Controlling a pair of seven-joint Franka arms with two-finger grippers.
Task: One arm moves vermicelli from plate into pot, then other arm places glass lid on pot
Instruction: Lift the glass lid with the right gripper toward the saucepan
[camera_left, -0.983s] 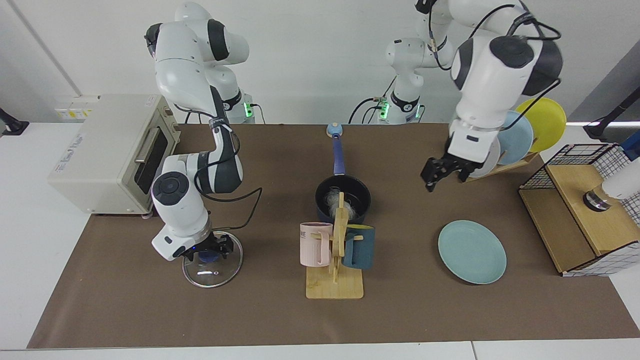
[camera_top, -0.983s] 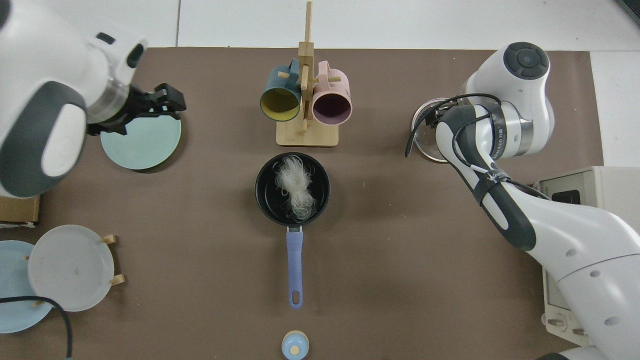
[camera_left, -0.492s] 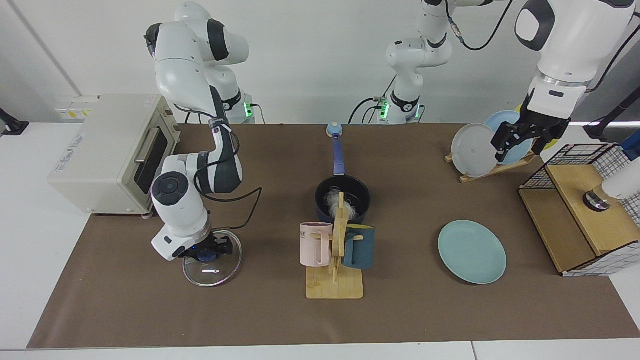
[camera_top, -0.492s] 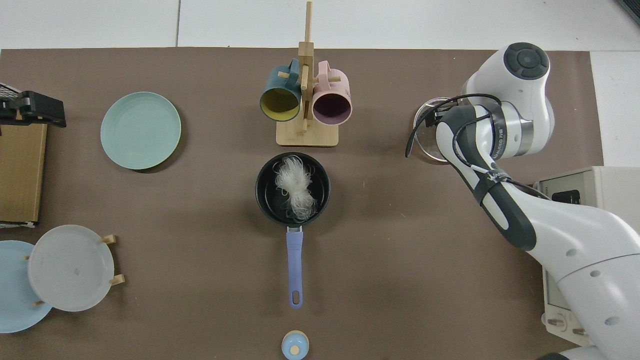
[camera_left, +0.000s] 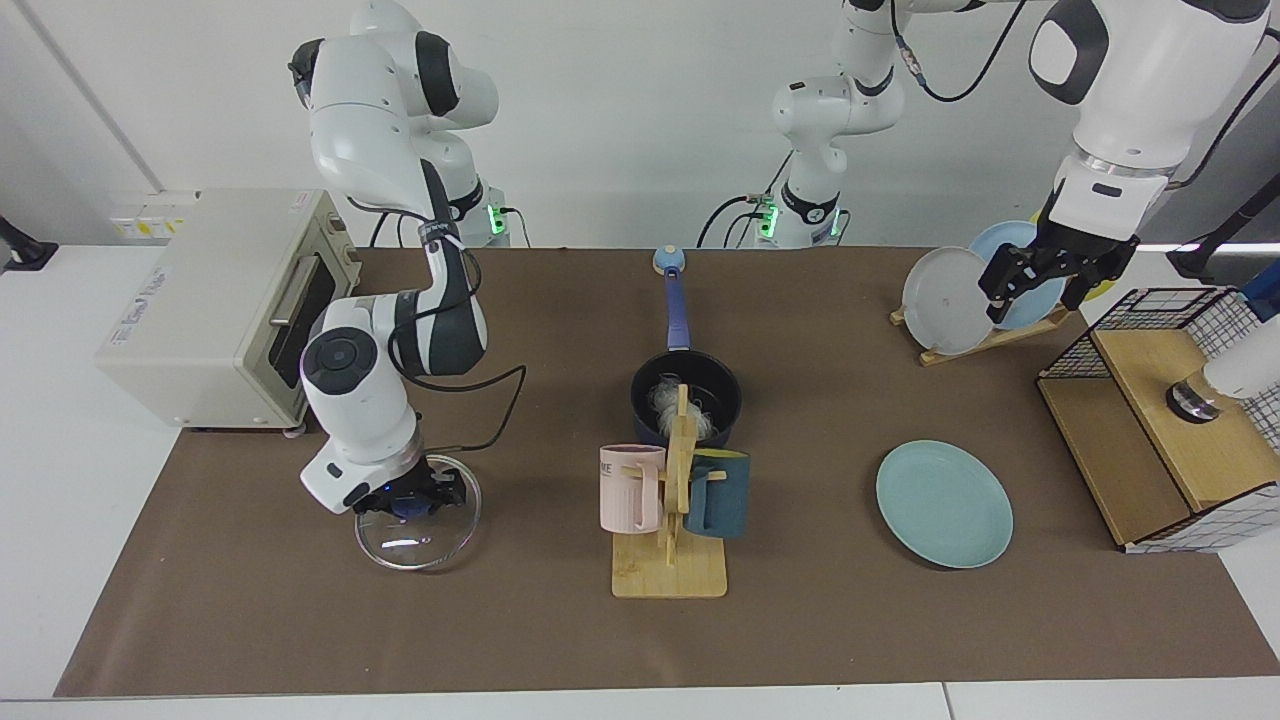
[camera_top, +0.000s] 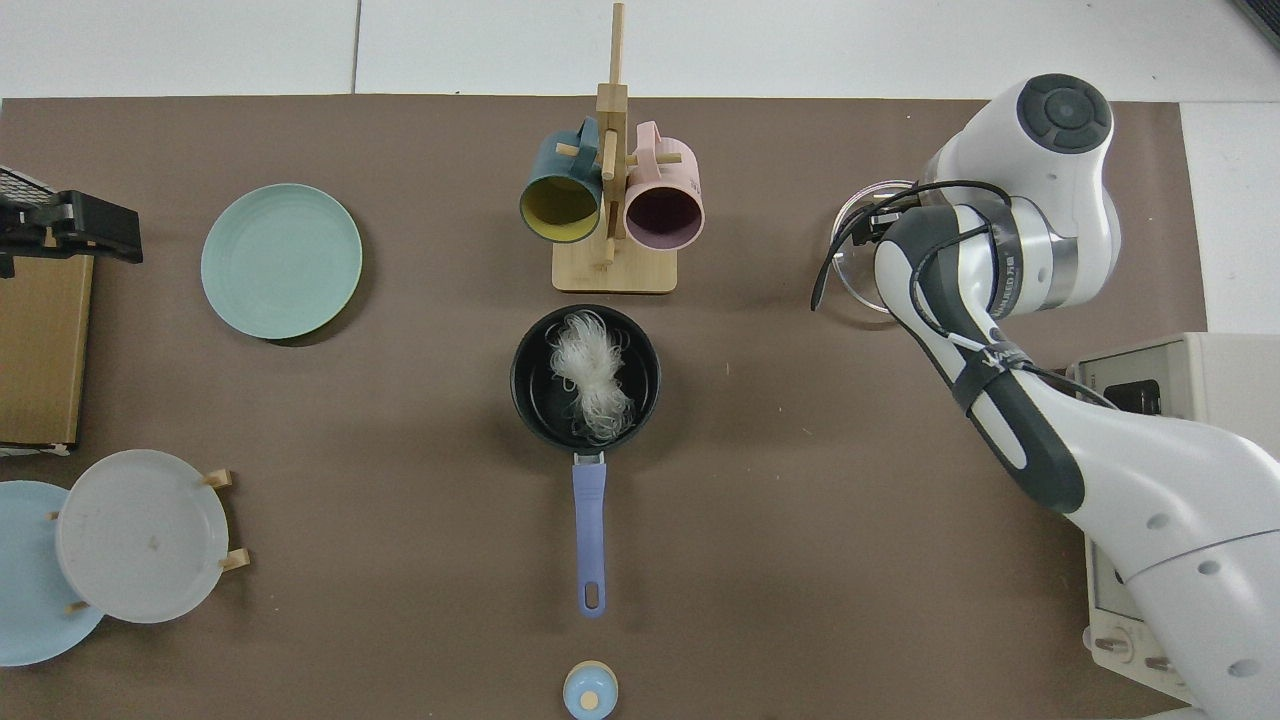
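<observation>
The vermicelli (camera_top: 592, 375) lies in the dark navy pot (camera_top: 527, 405) at the table's middle, and the mug stand partly hides it (camera_left: 664, 402) in the facing view. The pale teal plate (camera_left: 944, 503) (camera_top: 281, 260) is bare. My right gripper (camera_left: 410, 497) is shut on the blue knob of the glass lid (camera_left: 420, 535). In the top view the arm covers most of the glass lid (camera_top: 852, 272). My left gripper (camera_left: 1037, 288) hangs open and holds nothing, high up in front of the plate rack and away from the plate.
A wooden mug stand (camera_left: 668, 575) with a pink and a dark teal mug stands in front of the pot. A toaster oven (camera_left: 220, 300) sits beside the right arm. A plate rack (camera_left: 950, 300) and a wire basket with a wooden box (camera_left: 1170, 430) are near the left arm.
My left arm has swung up and away from above the teal plate to the plate rack. My right gripper has shifted slightly with the lid, away from the mug stand.
</observation>
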